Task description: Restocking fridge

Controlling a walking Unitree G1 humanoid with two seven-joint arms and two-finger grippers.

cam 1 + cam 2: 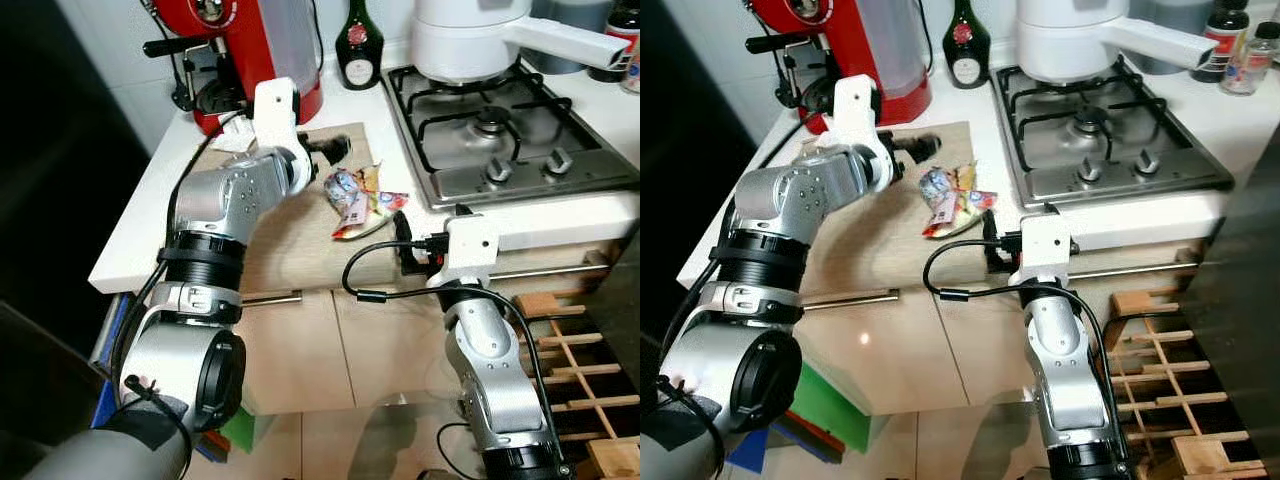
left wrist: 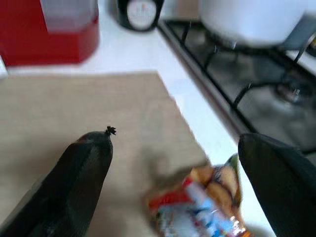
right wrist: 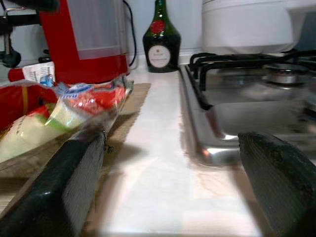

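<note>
Crinkled snack packet (image 1: pixel 358 200) is seen on the wooden board (image 1: pixel 300 240) beside the hob (image 1: pixel 500 130); print blurred, unreadable. Left gripper (image 2: pixel 173 173) is spread wide above the board; right gripper (image 3: pixel 168 173) is spread wide at the counter edge, empty.

Head pair high, wrist cameras low.
Both eyes look down on the tabletop (image 1: pixel 150 190); each wrist camera skims it closely; all share the snack bag (image 1: pixel 356 198).

A white countertop (image 1: pixel 160 190) is carrying a beige mat (image 1: pixel 290 235) with a colourful snack packet (image 1: pixel 358 198) lying on it, a red coffee machine (image 1: pixel 250 50), a dark bottle (image 1: pixel 358 45) and a steel gas hob (image 1: pixel 500 130).
</note>
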